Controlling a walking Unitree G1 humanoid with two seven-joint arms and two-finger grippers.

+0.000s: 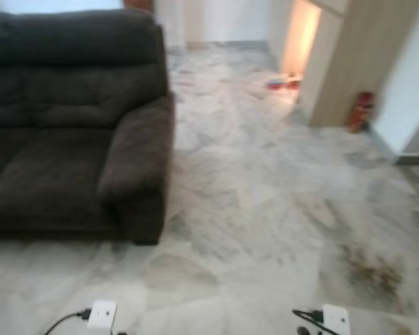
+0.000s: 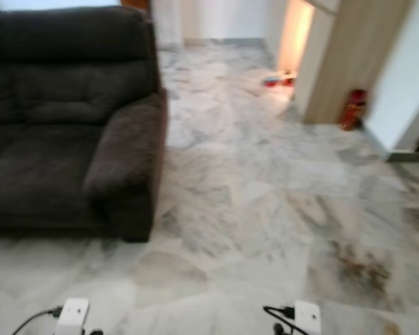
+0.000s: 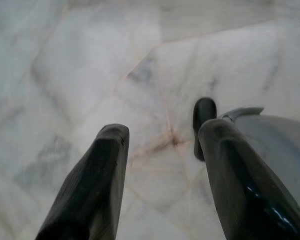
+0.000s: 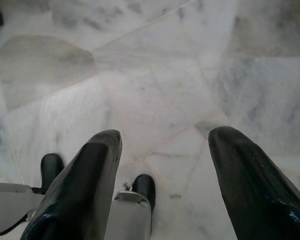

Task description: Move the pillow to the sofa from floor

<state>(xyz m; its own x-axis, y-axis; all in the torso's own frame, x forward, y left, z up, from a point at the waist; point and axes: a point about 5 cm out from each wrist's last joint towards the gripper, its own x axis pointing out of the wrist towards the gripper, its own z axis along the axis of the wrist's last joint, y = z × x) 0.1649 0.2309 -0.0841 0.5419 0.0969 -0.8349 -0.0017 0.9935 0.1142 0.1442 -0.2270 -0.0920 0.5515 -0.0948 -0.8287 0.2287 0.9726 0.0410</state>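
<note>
Marble floor [image 1: 265,209], grey-veined, brownish stain at right. Dark brown sofa [image 1: 70,118] at left, seat bare. Wooden partition [image 1: 349,63] far right, small red object [image 1: 359,112] at its foot. Pillow's whereabouts cannot be told. Left gripper [image 3: 162,137] and right gripper [image 4: 165,140] point at the floor, fingers apart, holding nothing.

Grey-veined marble floor [image 1: 265,202] is stretching back toward white walls [image 1: 223,17]. A wooden partition [image 1: 353,59] is standing at the right, warm light [image 1: 300,35] glowing behind it, a red object [image 1: 359,112] sitting beside.
</note>
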